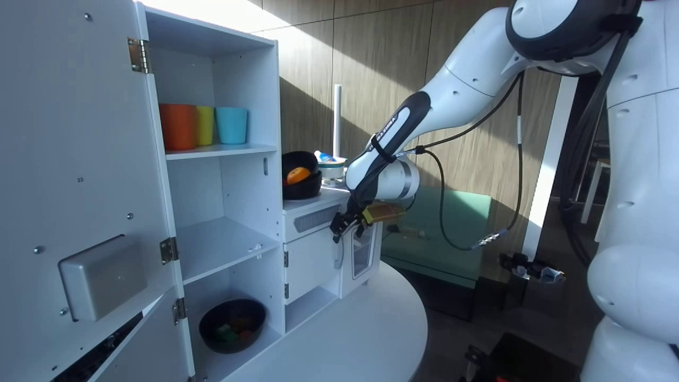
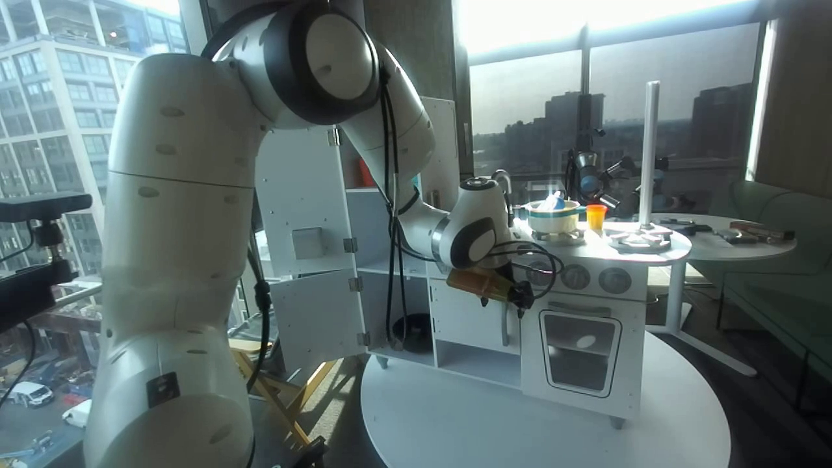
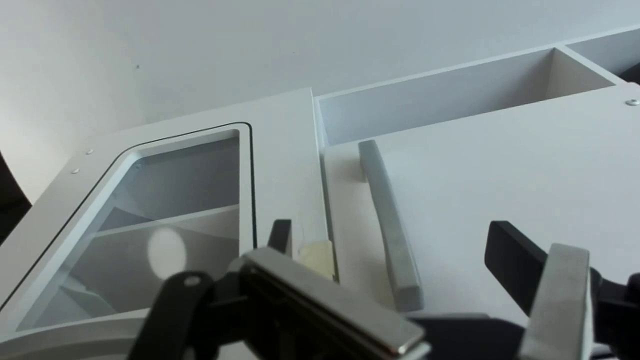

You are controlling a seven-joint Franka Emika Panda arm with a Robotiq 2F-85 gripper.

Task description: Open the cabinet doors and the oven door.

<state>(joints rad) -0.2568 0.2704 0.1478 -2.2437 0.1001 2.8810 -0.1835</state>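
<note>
Fingers (image 3: 555,300) spread, my gripper (image 3: 400,242) stands either side of the grey handle (image 3: 382,197) on the small white door (image 3: 490,187), which is shut and likely next to open; whether I touch it cannot be told. The windowed oven door (image 2: 580,354), also shut, lies just beside my gripper, while the cabinet doors (image 1: 90,164) stand open, well apart from it. Caught only near its upper end, the handle could slip from a shallow bite. A finger closing off-line may scrape the oven door's frame. A straight pull, fighting the hinges (image 1: 286,258), could wrench the handle or drag the white kitchen unit (image 1: 313,309), jolting the pot (image 2: 552,223) above me. A cable (image 2: 560,263) looping beside my wrist could snag on the knobs (image 2: 575,277).
</note>
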